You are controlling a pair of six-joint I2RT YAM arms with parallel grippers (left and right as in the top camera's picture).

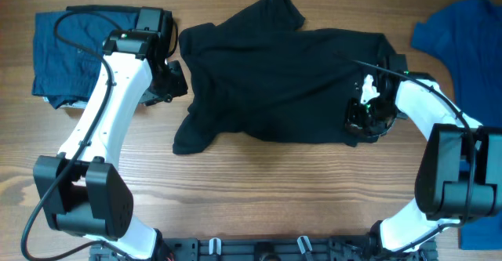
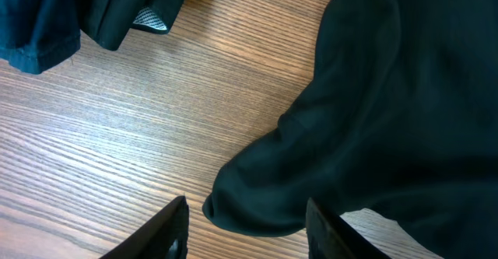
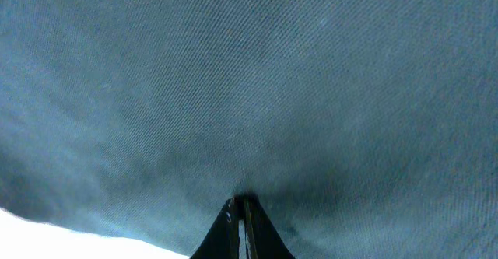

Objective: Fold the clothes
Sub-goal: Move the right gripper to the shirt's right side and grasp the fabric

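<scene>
Pinching the black shirt at its right edge, the right gripper holds its fingers pressed together on the fabric.
The shirt lies crumpled across the middle of the wooden table. In the right wrist view the cloth puckers at the closed fingertips. The left gripper sits at the shirt's left edge, fingers spread, a rounded lobe of black fabric lying on the table well below them. A navy garment lies folded at far left, and a bright blue garment lies at the right edge.
</scene>
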